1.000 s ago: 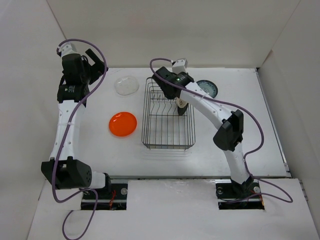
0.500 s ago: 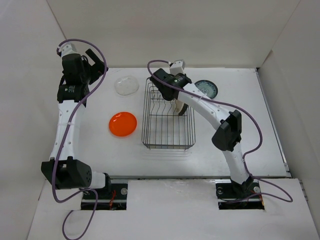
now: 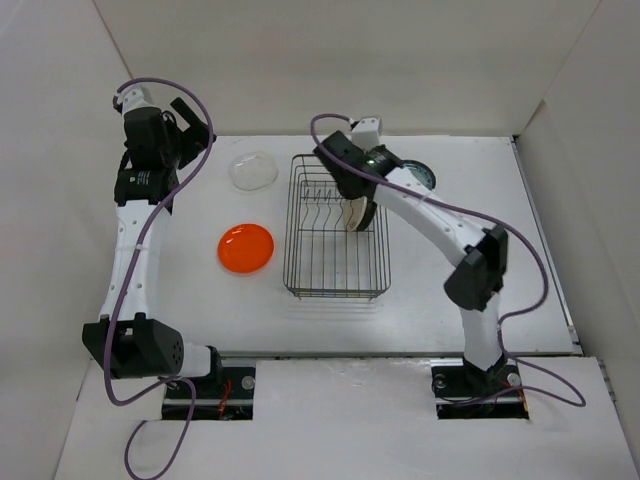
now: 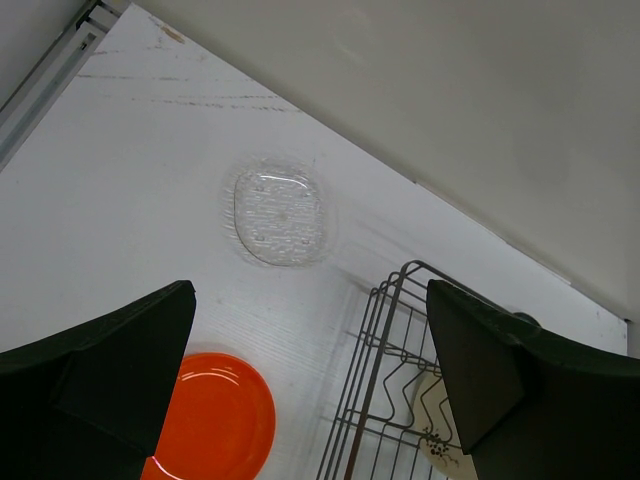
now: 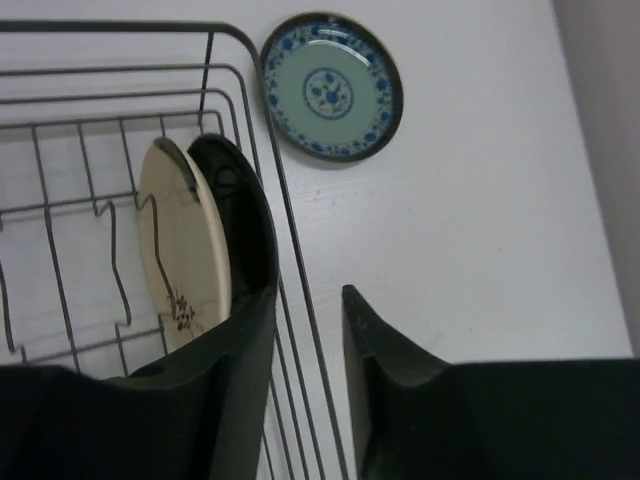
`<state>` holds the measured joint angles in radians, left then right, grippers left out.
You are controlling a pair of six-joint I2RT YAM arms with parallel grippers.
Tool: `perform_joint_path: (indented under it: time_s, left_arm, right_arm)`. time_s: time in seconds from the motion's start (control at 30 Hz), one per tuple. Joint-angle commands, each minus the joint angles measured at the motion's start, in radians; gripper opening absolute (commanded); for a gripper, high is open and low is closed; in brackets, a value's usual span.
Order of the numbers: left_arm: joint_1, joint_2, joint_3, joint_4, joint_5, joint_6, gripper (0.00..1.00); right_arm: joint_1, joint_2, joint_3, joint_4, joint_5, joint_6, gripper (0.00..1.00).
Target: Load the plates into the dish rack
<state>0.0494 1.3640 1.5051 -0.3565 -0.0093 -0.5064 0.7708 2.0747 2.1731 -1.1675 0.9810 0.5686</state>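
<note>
The dish rack (image 3: 335,250) stands mid-table. A beige plate (image 5: 180,250) and a black plate (image 5: 245,215) stand on edge side by side at its far right end. My right gripper (image 5: 305,292) is open and empty, just above the rack's right wall, its left finger beside the black plate; in the top view it is by that wall (image 3: 364,210). The teal plate (image 5: 332,86) lies flat right of the rack. The orange plate (image 3: 246,248) and the clear plate (image 3: 253,171) lie left of the rack. My left gripper (image 3: 190,125) is open and empty, held high at the far left.
White walls close in the table at the back and on both sides. The left wrist view shows the clear plate (image 4: 281,215), the orange plate (image 4: 205,420) and the rack's far left corner (image 4: 385,340).
My right gripper has opened a little by the rack's right wall. The left arm has not moved.
</note>
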Motion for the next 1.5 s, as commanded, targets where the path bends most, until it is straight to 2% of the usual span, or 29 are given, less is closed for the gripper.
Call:
perform_joint_path:
  time_s: [0.0,0.03,0.07,0.1,0.13,0.2,0.27,0.37,0.47,0.7,1.03,1.2,1.4,1.47]
  left_arm:
    - [0.001,-0.026,0.004,0.024,0.002,0.003,1.00]
    - [0.001,-0.026,0.004,0.024,0.002,0.012,1.00]
    - [0.001,-0.026,-0.005,0.034,0.012,0.012,1.00]
    - [0.001,-0.026,-0.005,0.034,0.029,0.012,1.00]
    - [0.001,-0.026,-0.005,0.045,0.029,0.023,1.00]
    - [0.001,-0.026,-0.005,0.045,0.043,0.023,1.00]
    - [0.001,-0.026,-0.014,0.056,0.064,0.023,1.00]
    - [0.001,-0.017,-0.014,0.066,0.087,0.023,1.00]
    - [0.001,-0.017,-0.014,0.067,0.097,0.023,1.00]
    - [0.001,-0.017,-0.036,0.099,0.118,0.032,1.00]
    - [0.001,0.003,-0.045,0.108,0.146,0.032,1.00]
    - [0.001,0.012,-0.045,0.108,0.146,0.032,1.00]
    - [0.001,0.021,-0.045,0.108,0.155,0.032,1.00]
    - [0.001,0.021,-0.045,0.108,0.155,0.032,1.00]
  right_arm:
    - [-0.165,-0.263,-0.223,0.283,-0.324,-0.157,0.42]
    - [-0.226,-0.309,-0.225,0.366,-0.460,-0.194,0.44]
    - [-0.351,-0.377,-0.356,0.508,-0.708,-0.234,0.47]
    - [-0.352,-0.402,-0.410,0.556,-0.711,-0.234,0.50]
    - [-0.445,-0.418,-0.452,0.589,-0.814,-0.234,0.51]
    - [-0.514,-0.429,-0.551,0.656,-0.835,-0.216,0.67]
    - [-0.630,-0.410,-0.596,0.687,-0.956,-0.199,0.80]
    - [-0.734,-0.332,-0.651,0.739,-1.077,-0.168,0.81]
    - [-0.769,-0.274,-0.700,0.819,-1.187,-0.148,0.82]
    - [-0.817,-0.094,-0.636,0.852,-1.289,-0.148,0.80]
    - [-0.817,0.027,-0.552,0.775,-1.193,-0.148,0.79]
    - [-0.837,0.088,-0.497,0.753,-1.193,-0.127,0.78]
    - [-0.837,0.160,-0.417,0.695,-1.202,-0.127,0.70]
    - [-0.837,0.180,-0.382,0.663,-1.202,-0.127,0.63]
